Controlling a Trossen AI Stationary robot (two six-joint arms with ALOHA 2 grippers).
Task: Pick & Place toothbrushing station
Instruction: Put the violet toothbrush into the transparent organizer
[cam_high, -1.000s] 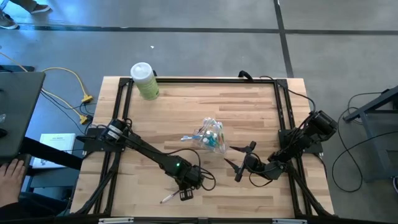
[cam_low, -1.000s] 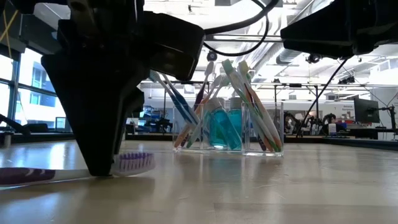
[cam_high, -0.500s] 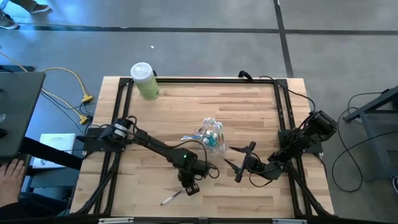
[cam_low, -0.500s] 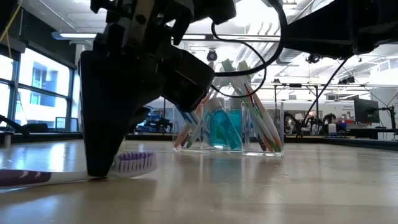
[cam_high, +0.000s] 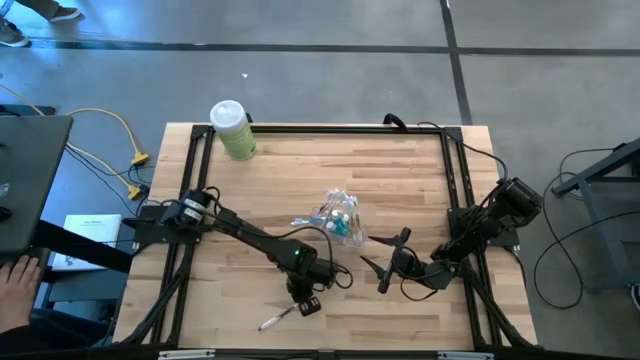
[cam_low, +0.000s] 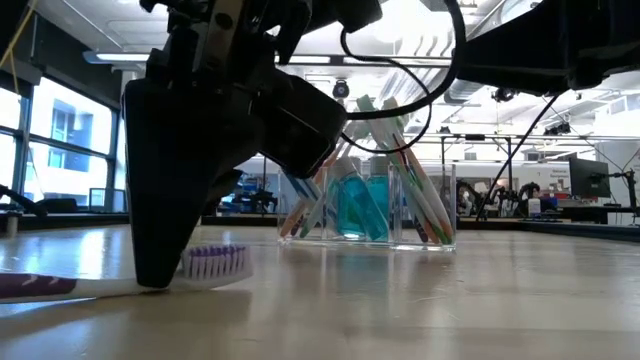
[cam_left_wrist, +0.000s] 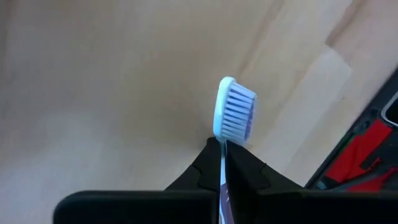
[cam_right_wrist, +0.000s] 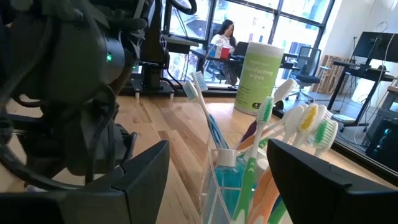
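Purple-bristled toothbrush (cam_low: 120, 277) flat, cup (cam_low: 368, 205) upright

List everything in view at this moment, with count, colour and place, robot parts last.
Loose toothbrush: one, white with purple bristles, flat on the table's near edge, pinched at the neck by the left gripper.
Cup: one, clear, table centre, packed with toothbrushes and teal tubes; counts unclear.
Bottle: one, pale green, white cap, far left corner.
Table: one, light wood.
Person's hand: one, off the table's left.
Left gripper: shut on the loose toothbrush.
Right gripper: open, right of the cup.
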